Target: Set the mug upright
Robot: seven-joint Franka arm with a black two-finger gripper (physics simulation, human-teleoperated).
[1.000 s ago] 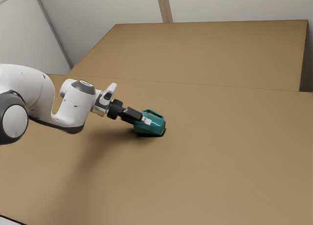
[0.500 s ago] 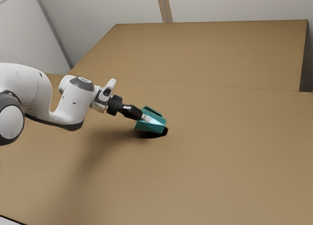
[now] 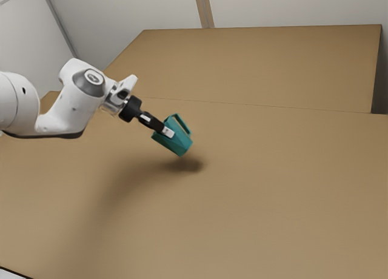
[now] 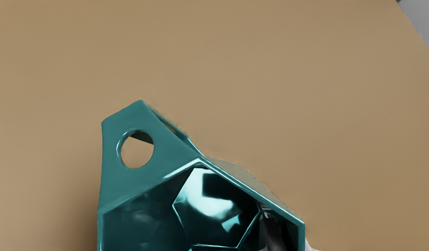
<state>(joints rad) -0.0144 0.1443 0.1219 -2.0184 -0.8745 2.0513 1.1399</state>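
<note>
The fingers (image 4: 273,237) pinch one wall of the mug (image 3: 177,144), which hangs tilted above the table (image 3: 279,194), well in from its edges. Releasing before its base sits level could topple it; a weak pinch could let it swivel.

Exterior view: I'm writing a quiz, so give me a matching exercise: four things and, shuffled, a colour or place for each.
1. mug
2. gripper
3. table
4. arm

A. brown, beneath the mug
B. mostly white, from the exterior view's left
C. teal, tilted in the air
D. black, shut on the mug

Pairs: 1-C, 2-D, 3-A, 4-B
</note>
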